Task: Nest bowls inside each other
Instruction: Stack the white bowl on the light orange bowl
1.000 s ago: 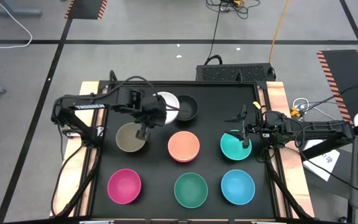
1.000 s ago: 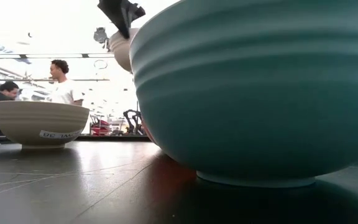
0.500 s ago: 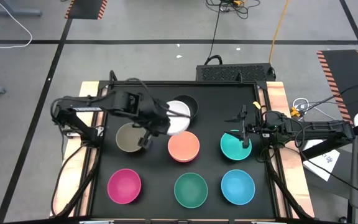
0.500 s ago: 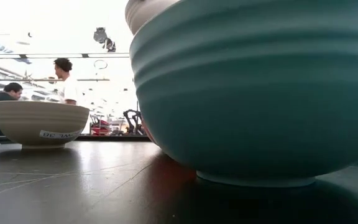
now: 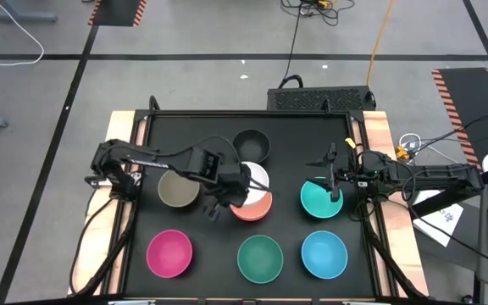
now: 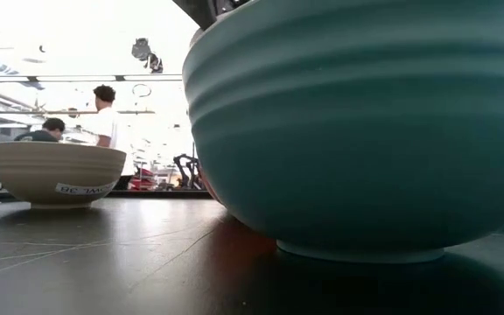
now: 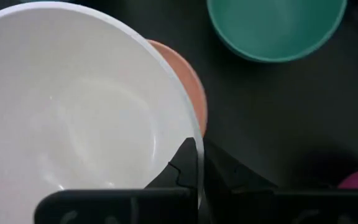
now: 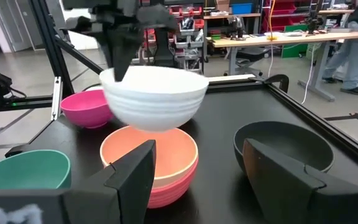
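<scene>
Bowl-stacking is mid-carry right now: left gripper (image 5: 246,188) has its fingers pinched shut on the rim of the white bowl (image 8: 154,98), and that bowl is hanging in the air right over the peach bowl (image 8: 151,163), not touching it yet as far as the right wrist view shows. So the step looks like "drop white into peach". Next move, I'd guess, needs a straight lowering until it seats, keeping it centred and level so the rims don't catch, then letting go of the rim. Right gripper (image 5: 333,180) sits at the teal bowl (image 5: 322,201), fingers apart, holding nothing. Black bowl (image 5: 252,145) and the rest sit separate on the table (image 5: 299,135).
</scene>
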You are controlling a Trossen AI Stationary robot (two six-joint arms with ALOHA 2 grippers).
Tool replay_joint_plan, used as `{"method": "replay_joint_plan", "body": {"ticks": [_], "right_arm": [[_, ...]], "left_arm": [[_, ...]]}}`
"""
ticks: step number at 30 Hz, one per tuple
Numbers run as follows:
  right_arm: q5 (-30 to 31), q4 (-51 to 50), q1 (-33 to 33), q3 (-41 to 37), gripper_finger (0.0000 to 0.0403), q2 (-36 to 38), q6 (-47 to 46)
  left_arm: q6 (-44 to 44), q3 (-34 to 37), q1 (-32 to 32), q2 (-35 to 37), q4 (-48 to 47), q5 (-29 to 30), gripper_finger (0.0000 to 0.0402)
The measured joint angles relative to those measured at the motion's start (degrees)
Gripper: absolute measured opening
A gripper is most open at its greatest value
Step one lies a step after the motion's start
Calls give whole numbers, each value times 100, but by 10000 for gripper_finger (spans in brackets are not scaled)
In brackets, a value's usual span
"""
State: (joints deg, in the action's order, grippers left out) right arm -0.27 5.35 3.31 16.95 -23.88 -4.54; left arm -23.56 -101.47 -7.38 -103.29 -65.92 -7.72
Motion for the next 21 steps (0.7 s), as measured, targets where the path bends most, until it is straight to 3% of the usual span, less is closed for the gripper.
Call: {"method": "replay_joint_plan", "body": {"ticks": [12, 21], "right_arm": [[0, -3, -2, 0, 236, -4, 2], [0, -3, -2, 0, 236, -4, -29]], "left_arm": [[134, 0, -460, -139, 490, 2, 6], [99, 2, -429, -249, 565, 16, 6]]}}
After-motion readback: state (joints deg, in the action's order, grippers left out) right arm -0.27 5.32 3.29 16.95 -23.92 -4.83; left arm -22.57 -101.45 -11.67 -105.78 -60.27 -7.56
